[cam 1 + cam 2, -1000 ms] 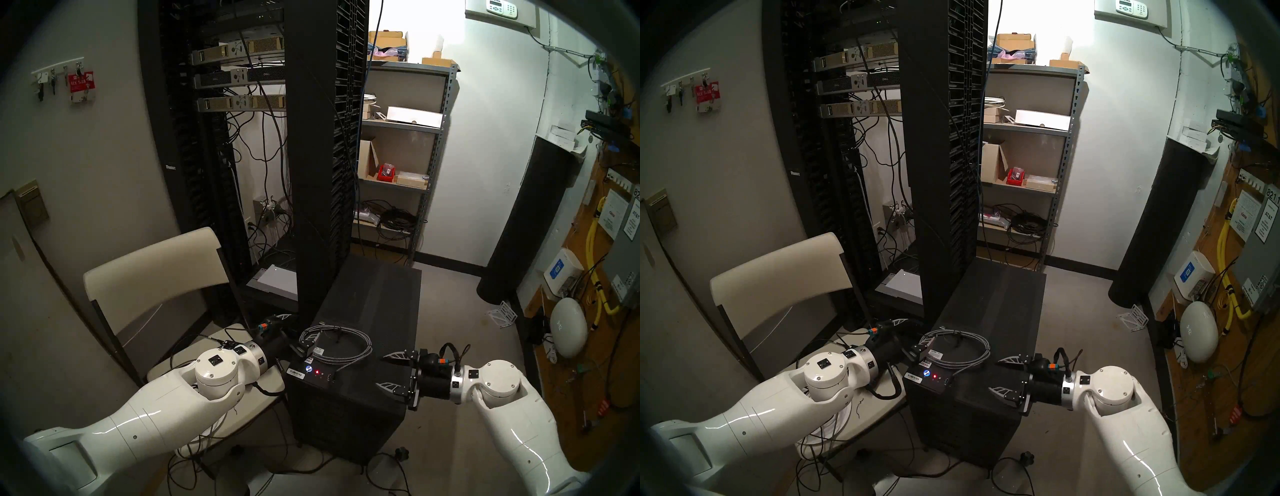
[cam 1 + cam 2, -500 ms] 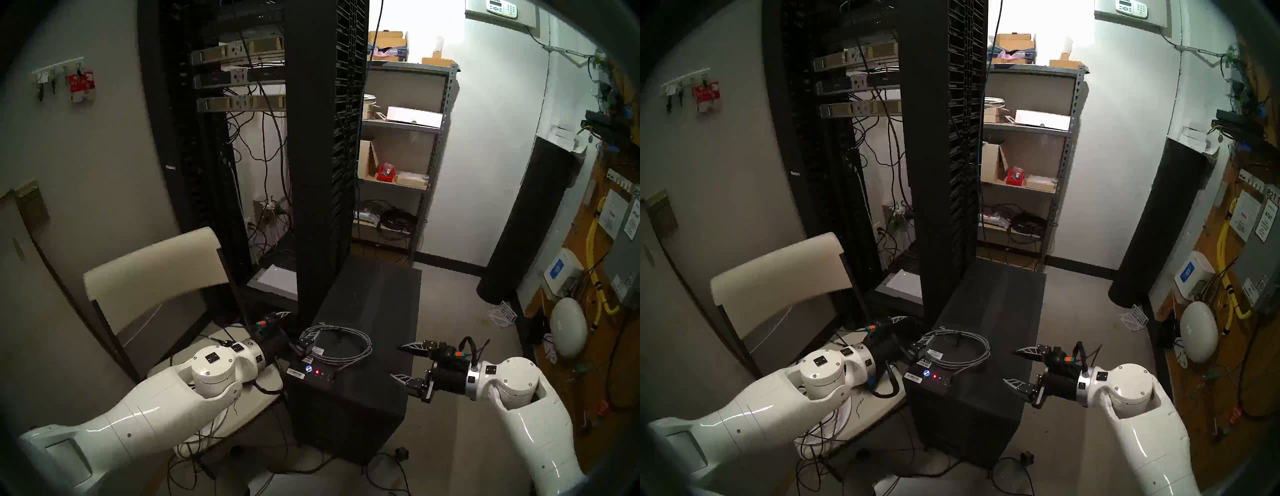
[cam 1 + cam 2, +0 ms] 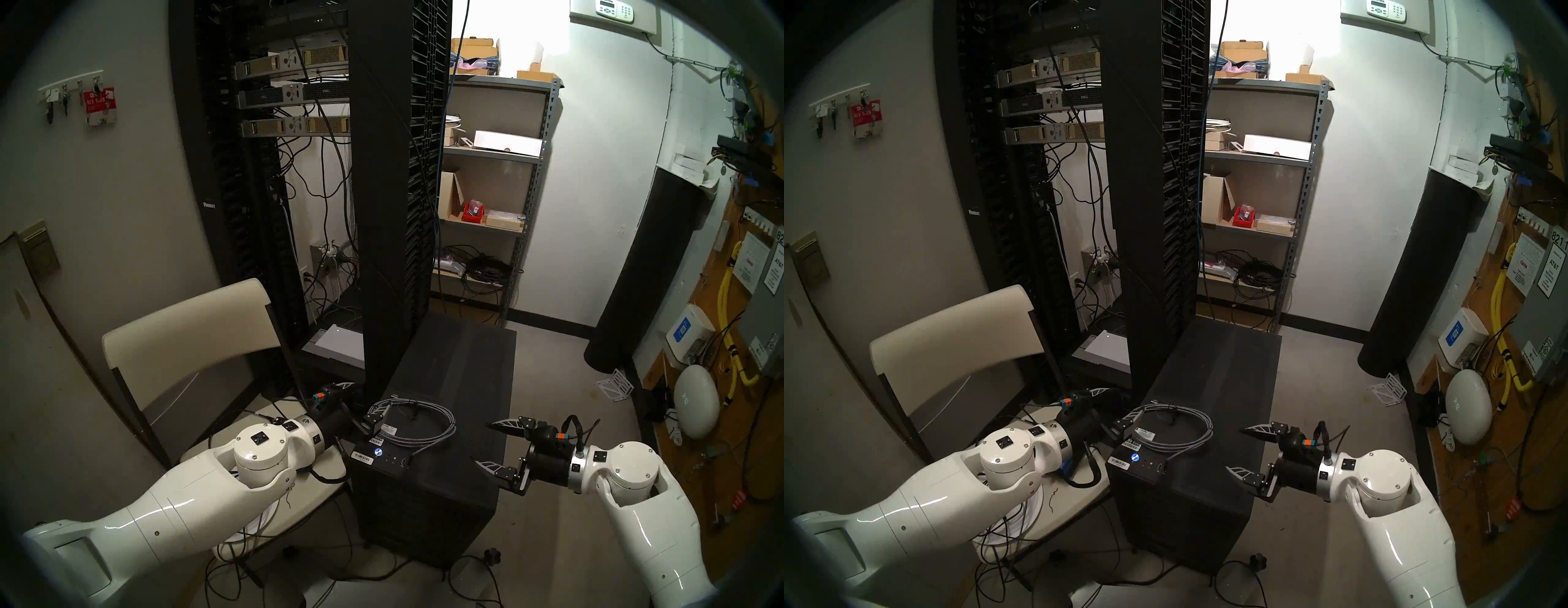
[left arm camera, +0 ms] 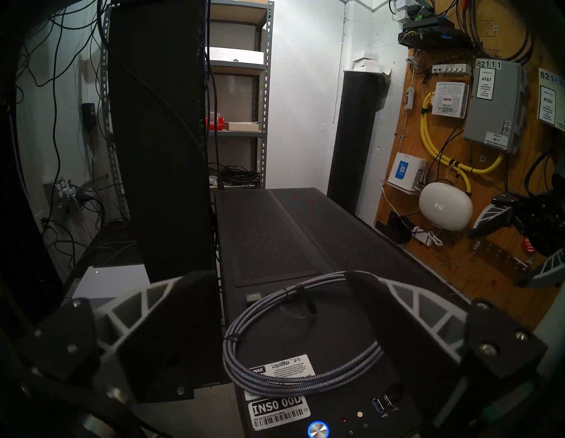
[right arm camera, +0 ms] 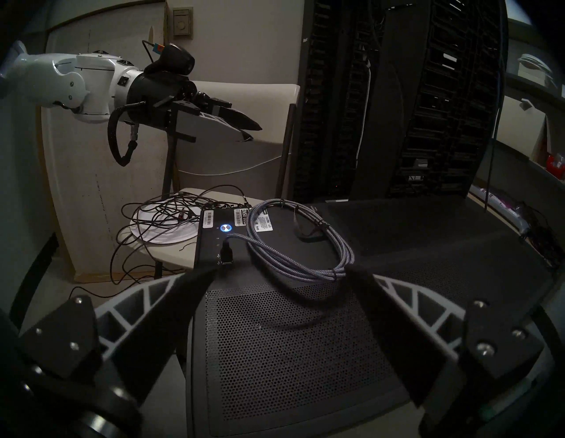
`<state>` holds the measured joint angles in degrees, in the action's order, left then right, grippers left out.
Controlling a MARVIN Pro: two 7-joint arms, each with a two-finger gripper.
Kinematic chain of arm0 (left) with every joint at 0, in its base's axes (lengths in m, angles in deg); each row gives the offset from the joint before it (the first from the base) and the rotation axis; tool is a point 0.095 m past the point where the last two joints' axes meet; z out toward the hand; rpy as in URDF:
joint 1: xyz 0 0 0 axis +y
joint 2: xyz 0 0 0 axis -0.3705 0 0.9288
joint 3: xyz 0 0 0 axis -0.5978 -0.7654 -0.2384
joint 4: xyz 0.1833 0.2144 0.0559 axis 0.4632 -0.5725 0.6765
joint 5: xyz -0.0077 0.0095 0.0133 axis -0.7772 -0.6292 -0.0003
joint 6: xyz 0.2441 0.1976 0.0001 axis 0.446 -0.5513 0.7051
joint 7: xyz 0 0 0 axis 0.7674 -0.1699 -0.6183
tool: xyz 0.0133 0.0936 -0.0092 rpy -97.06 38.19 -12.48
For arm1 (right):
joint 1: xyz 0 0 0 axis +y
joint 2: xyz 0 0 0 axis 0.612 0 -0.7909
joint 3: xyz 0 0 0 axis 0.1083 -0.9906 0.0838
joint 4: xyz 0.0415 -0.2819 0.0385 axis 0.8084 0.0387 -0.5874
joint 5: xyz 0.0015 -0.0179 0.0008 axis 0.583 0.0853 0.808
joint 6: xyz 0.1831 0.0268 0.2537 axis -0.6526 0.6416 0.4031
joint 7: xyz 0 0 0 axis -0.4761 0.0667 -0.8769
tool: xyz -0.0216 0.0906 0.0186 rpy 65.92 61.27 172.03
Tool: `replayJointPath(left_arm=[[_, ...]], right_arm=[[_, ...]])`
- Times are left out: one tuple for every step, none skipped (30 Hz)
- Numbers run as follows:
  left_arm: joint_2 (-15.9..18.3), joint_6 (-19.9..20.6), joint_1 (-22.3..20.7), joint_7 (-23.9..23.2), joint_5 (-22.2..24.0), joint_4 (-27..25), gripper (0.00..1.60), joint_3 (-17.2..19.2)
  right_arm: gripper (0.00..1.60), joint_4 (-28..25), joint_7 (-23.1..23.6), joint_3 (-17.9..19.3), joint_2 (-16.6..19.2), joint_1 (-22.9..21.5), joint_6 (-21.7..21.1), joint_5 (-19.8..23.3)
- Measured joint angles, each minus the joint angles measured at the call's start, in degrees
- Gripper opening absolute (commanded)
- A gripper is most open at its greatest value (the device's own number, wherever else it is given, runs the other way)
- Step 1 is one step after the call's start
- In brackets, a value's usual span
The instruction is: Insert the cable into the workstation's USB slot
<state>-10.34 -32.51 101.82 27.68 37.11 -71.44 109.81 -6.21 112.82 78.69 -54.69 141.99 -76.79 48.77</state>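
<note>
The workstation (image 3: pixel 449 471) is a black tower with a perforated top. On its top near the front lies the cable (image 3: pixel 446 418), a grey braided coil (image 4: pixel 232 361). One end runs to the front panel, where its dark plug (image 5: pixel 226 251) sits in a USB slot beside the lit blue power button (image 5: pixel 226 228). My left gripper (image 3: pixel 367 397) hangs open at the tower's left front corner, one finger over the coil's left edge, holding nothing. My right gripper (image 3: pixel 485 443) is open and empty at the tower's right edge, well clear of the coil.
A tall black server rack (image 3: pixel 399 170) stands close along the tower's left side. To the left is a cream chair (image 3: pixel 186 335) with thin black wires (image 5: pixel 171 214) on its seat. A metal shelf (image 3: pixel 488 191) and a black column (image 3: pixel 649 271) stand farther back and right.
My right gripper has drawn back to the right, off the tower's top to its right edge, and its jaws have widened. The red light on the front panel has gone out. The left arm is still.
</note>
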Motion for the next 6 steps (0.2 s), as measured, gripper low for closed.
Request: replayJointPath(left_arm=[[0.0,0.0,0.0,0.0,0.0,0.0,1.60,0.0],[0.0,0.0,0.0,0.0,0.0,0.0,1.60,0.0],[0.0,0.0,0.0,-0.1,0.0,0.0,1.60,0.0],[0.0,0.0,0.0,-0.1,0.1,0.0,1.60,0.0],[0.0,0.0,0.0,-0.1,0.1,0.0,1.60,-0.1],[0.0,0.0,0.0,-0.1,0.1,0.0,1.60,-0.1]], right_arm=[[1.60,0.0,0.0,0.0,0.0,0.0,0.0,0.0],[1.60,0.0,0.0,0.0,0.0,0.0,0.0,0.0],[1.60,0.0,0.0,0.0,-0.1,0.0,0.0,0.0],[1.60,0.0,0.0,0.0,-0.1,0.0,0.1,0.0],[1.60,0.0,0.0,0.0,-0.1,0.0,0.1,0.0],[1.60,0.0,0.0,0.1,-0.1,0.0,0.1,0.0]])
